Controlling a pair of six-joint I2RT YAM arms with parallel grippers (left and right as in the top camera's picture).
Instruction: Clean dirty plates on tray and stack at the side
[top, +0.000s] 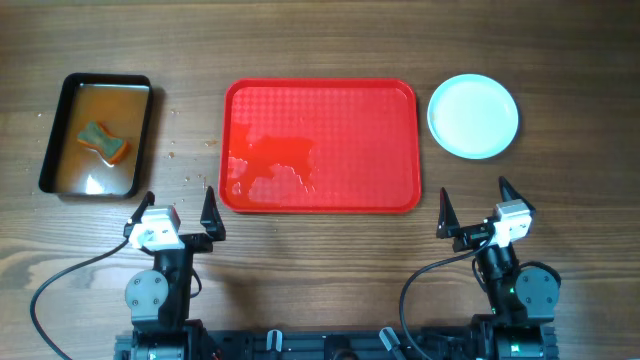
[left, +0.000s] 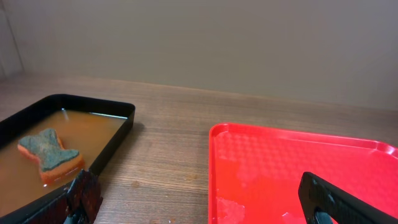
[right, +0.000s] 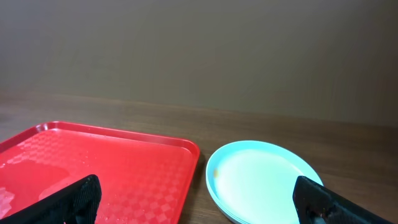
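Observation:
The red tray (top: 320, 145) lies mid-table with no plates on it, only wet patches on its front left part; it also shows in the left wrist view (left: 298, 168) and the right wrist view (right: 112, 168). The pale mint plates (top: 473, 115) sit stacked to the right of the tray, wiped plain with one tiny orange speck (right: 264, 180). My left gripper (top: 177, 215) is open and empty, near the tray's front left corner. My right gripper (top: 475, 212) is open and empty, in front of the plate stack.
A black pan (top: 96, 134) of brownish liquid stands at the left with a sponge (top: 103, 141) floating in it, also in the left wrist view (left: 50, 152). Small drops spot the wood between pan and tray.

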